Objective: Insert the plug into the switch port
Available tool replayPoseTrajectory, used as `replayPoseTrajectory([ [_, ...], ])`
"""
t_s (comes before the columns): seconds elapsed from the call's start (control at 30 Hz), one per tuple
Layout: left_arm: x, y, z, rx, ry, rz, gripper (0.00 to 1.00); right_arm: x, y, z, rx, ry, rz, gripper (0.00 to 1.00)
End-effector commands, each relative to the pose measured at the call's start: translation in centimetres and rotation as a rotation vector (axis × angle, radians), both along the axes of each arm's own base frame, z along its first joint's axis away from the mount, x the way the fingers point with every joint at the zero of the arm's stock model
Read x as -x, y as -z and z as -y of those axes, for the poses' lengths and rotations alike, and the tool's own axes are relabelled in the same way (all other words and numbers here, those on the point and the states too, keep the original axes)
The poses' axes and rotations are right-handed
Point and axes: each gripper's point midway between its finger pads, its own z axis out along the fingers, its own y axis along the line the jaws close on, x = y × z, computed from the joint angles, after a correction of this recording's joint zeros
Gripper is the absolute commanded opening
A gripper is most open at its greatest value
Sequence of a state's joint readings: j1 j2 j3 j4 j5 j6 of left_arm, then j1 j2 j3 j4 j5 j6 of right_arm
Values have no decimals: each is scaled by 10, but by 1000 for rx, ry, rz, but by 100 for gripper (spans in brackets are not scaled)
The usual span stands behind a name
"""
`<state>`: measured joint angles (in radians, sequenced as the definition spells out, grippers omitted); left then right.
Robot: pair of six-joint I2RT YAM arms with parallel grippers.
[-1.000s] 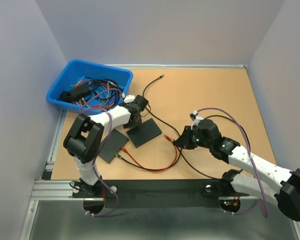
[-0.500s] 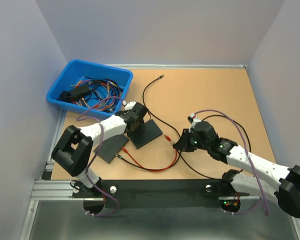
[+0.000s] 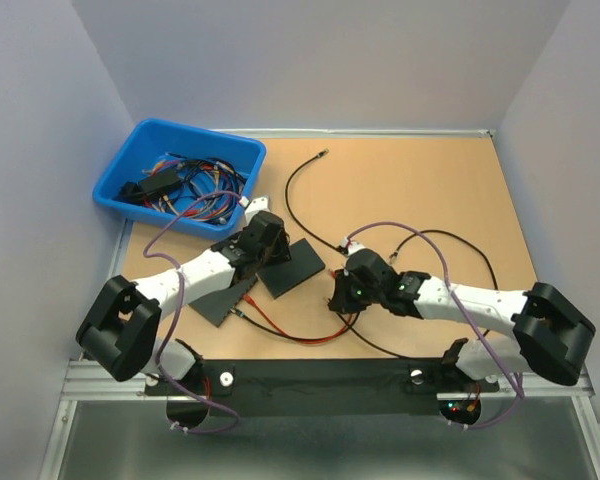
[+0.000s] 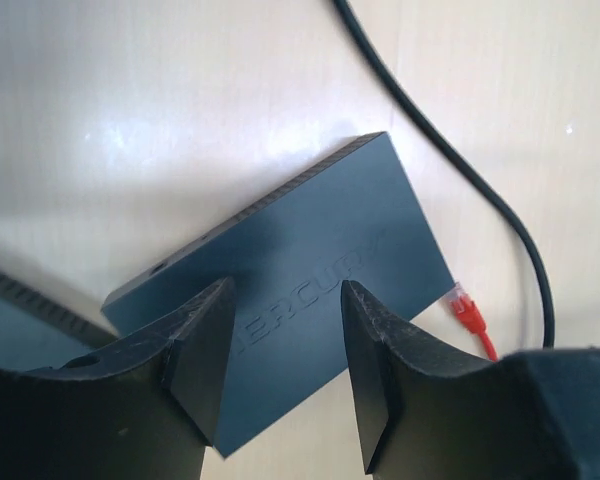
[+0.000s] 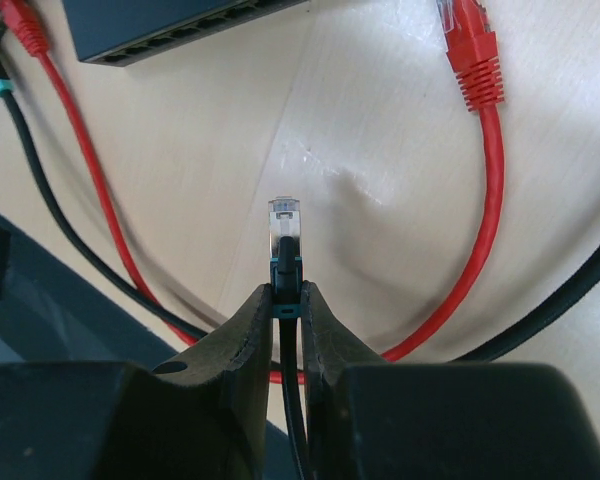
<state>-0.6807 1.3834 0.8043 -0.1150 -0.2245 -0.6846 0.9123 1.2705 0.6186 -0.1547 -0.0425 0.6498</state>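
Right end effector (image 5: pixel 286 298) pinches the plug (image 5: pixel 285 220) by its boot, toward the near edge of the table (image 3: pixel 420 180), short of the switch (image 4: pixel 310 240). Left end effector (image 4: pixel 285 340) hangs half-open, empty, over the switch. The plug is probably light and rigid with a brittle latch, so the boot grip suits.

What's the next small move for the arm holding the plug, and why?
Probably nudge the right end effector forward and left: its pinched plug points straight ahead, while the switch shows its port row ahead to the left, not yet reached.
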Motion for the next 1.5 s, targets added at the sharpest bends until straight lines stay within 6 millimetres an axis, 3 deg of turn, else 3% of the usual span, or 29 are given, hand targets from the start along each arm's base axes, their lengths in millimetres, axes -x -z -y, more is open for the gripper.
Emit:
replayPoseTrajectory([
  [0.0, -19, -18, 14, 83, 40, 147, 58, -21, -13, -18, -14, 6, 104, 0],
  [0.03, -6, -17, 31, 110, 192, 131, 57, -22, -10, -18, -7, 10, 105, 0],
  [0.17, -10, -18, 36, 143, 219, 181, 57, -27, -7, -19, -5, 16, 125, 0],
  [0.5, -33, 4, 9, 136, 199, 143, 58, -28, 5, -31, -14, -14, 115, 0],
  [0.6, -36, 21, -1, 77, 183, 66, 58, -29, 9, -31, -7, -18, 109, 0],
  [0.73, -28, 37, 4, 74, 220, -10, 58, -30, 7, -32, -12, -13, 115, 0],
  [1.2, 7, 37, -4, 152, 112, -133, 58, -39, 8, -32, 13, 0, 146, 0],
  [1.47, 8, 43, -5, 136, 124, -132, 58, -49, 7, -43, 29, -31, 177, 0],
])
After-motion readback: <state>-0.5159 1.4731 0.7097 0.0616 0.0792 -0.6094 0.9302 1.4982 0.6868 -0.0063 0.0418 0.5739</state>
